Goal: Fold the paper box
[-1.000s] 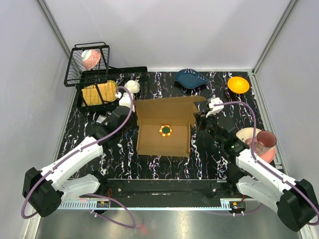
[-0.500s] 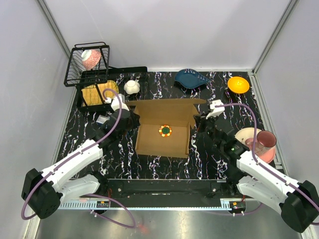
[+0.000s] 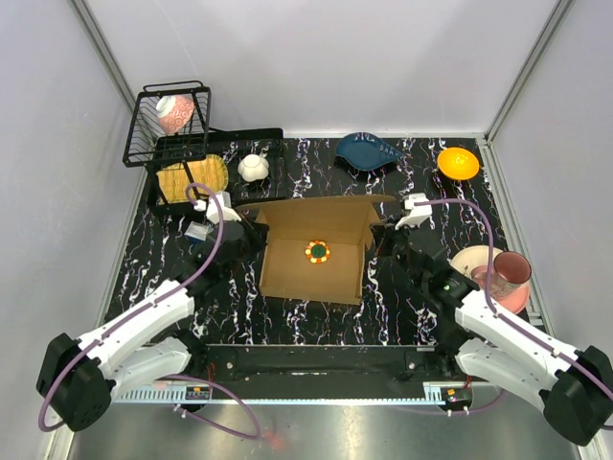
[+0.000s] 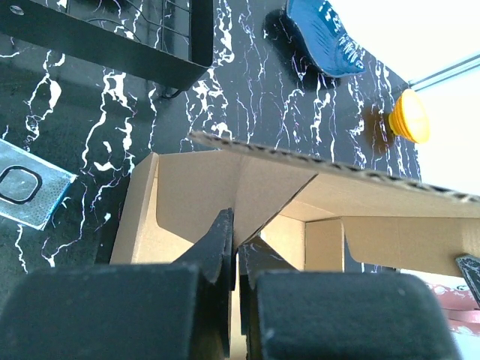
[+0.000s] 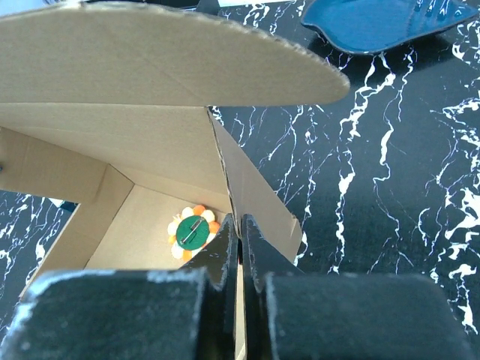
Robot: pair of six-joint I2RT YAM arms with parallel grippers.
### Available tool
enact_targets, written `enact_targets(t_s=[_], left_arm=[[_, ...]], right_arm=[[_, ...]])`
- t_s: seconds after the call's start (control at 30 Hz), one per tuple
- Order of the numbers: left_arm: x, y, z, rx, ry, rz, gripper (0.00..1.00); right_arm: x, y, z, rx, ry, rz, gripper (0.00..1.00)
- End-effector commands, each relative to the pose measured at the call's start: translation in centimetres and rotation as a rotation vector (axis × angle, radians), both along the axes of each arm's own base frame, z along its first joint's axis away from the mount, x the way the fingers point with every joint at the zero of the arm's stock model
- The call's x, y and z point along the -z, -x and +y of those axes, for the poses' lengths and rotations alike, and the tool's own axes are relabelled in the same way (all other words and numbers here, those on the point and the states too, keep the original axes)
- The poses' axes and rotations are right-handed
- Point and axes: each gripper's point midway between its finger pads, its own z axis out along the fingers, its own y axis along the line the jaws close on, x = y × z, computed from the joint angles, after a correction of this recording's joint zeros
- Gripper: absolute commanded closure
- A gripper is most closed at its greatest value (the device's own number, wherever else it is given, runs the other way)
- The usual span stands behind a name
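Note:
The paper box [image 3: 297, 273] is brown cardboard, open-topped, in the middle of the table. Its back lid flap [image 3: 321, 205] leans forward over the opening. A small round green and orange badge [image 3: 318, 251] lies on the box floor and also shows in the right wrist view [image 5: 193, 232]. My left gripper [image 3: 253, 233] is shut on the box's left side flap [image 4: 195, 187], its fingertips [image 4: 225, 236] pinching the card edge. My right gripper [image 3: 381, 240] is shut on the right side flap [image 5: 255, 187], the lid [image 5: 112, 75] overhanging it.
A black wire basket [image 3: 168, 125] holding a pink cup and a black rack [image 3: 192, 177] stand back left. A white pot [image 3: 254, 168], a blue dish [image 3: 369, 151] and an orange bowl [image 3: 458, 163] line the back. A pink plate and cup [image 3: 498, 273] sit right; a clear packet [image 3: 198, 231] left.
My left arm has turned its gripper almost on the spot while holding the left flap. The back lid flap has tipped further forward over the box. The right arm barely moved.

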Motion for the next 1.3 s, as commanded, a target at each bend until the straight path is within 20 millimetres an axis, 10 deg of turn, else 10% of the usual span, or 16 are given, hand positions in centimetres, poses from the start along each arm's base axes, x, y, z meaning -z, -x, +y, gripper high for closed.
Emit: enact_targets(t_s=[0.0, 0.43, 0.83, 1.27], left_arm=[[2.3, 1.9, -0.4, 0.078, -0.014, 0.035, 1.00], [5.7, 3.1, 2.6, 0.028, -0.117, 0.023, 1.00], [7.5, 3.3, 2.5, 0.044, -0.154, 0.058, 1.00], [7.3, 3.7, 2.2, 0.060, -0.142, 0.045, 1.00]], right_arm=[[4.2, 2.9, 0.6, -0.050, -0.013, 0.164, 1.00], [4.6, 3.9, 2.9, -0.022, -0.276, 0.308, 1.00], [2.0, 4.2, 5.8, -0.070, -0.446, 0.411, 1.00], [3.5, 4.4, 7.0, -0.071, -0.580, 0.476, 1.00]])
